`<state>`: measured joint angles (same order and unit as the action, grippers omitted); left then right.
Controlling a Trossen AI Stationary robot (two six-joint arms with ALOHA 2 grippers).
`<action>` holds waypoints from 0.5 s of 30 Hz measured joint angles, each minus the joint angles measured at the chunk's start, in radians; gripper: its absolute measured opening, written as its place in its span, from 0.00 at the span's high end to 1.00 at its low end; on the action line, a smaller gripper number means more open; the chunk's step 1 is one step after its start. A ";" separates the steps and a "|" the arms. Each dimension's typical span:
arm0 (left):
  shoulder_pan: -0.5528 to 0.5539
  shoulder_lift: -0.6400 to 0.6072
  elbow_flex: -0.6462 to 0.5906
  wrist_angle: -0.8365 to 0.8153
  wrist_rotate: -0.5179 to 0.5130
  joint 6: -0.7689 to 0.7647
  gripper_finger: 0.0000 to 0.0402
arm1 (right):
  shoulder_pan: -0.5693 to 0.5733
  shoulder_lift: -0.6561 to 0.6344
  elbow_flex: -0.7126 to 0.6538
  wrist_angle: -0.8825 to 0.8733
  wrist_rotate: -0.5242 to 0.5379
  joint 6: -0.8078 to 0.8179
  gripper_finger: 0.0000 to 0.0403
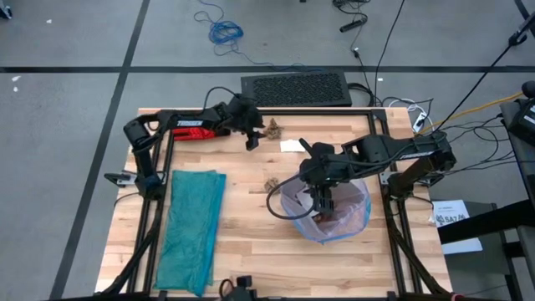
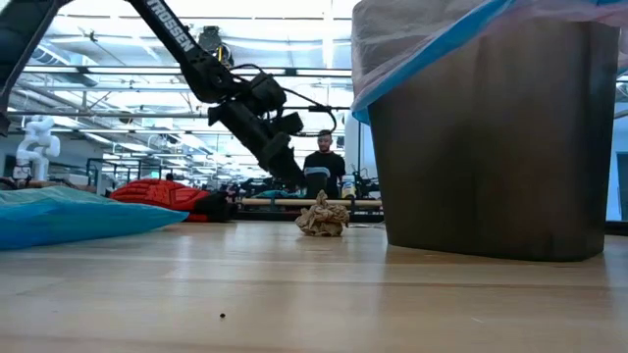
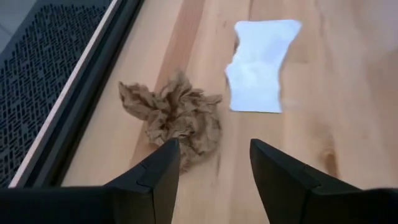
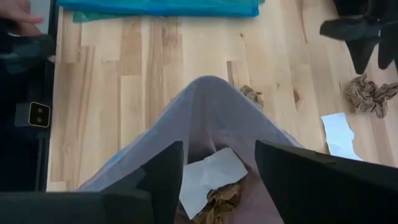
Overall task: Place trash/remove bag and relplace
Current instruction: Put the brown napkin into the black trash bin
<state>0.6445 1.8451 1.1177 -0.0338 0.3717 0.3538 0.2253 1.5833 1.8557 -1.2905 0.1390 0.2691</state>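
Dark fingers (image 3: 155,180) of the left gripper (image 3: 214,177) stand parted and hold nothing; a crumpled brown paper wad (image 3: 177,115) lies on the pale wooden table (image 3: 323,93) just ahead of them, touching or nearly touching one fingertip, with a flat white paper scrap (image 3: 258,65) near it. The right gripper (image 4: 217,180) also has its fingers spread and empty, poised over the mouth of the thin translucent pink-white bin liner (image 4: 208,112), inside which a white scrap (image 4: 208,177) and a brown wad (image 4: 217,202) lie.

From above, the left gripper (image 1: 252,138) sits at the table's far edge beside its wad (image 1: 273,128), and the right gripper (image 1: 323,201) hangs over the lined bin (image 1: 355,213) right of centre. Another brown wad (image 1: 271,182) rests on the boards just left of the bin. Only this view shows the folded teal-green plastic bag (image 1: 192,230) whole, along the left side; the red glove (image 1: 196,132) lies under the left arm.

The level camera alone shows the bin's dark brown wall (image 2: 491,137), the liner (image 2: 432,29) draped over its rim with a blue drawstring edge (image 2: 432,54), a wad (image 2: 323,216) standing on the boards, and a person (image 2: 325,162) in the room behind. A hand (image 4: 22,15) appears at the table's edge in the right wrist view.
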 joint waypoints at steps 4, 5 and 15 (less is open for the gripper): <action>-0.004 0.057 0.041 -0.008 -0.019 -0.005 0.53 | 0.000 0.000 0.000 0.002 0.000 0.000 0.52; -0.004 0.067 0.052 -0.010 -0.024 -0.005 0.53 | 0.000 0.000 0.000 0.002 0.000 0.000 0.52; -0.006 0.172 0.120 -0.033 -0.054 -0.005 0.53 | 0.000 0.000 0.000 0.006 -0.001 -0.001 0.52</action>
<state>0.6388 2.0170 1.2374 -0.0668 0.3173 0.3486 0.2253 1.5837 1.8557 -1.2845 0.1383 0.2681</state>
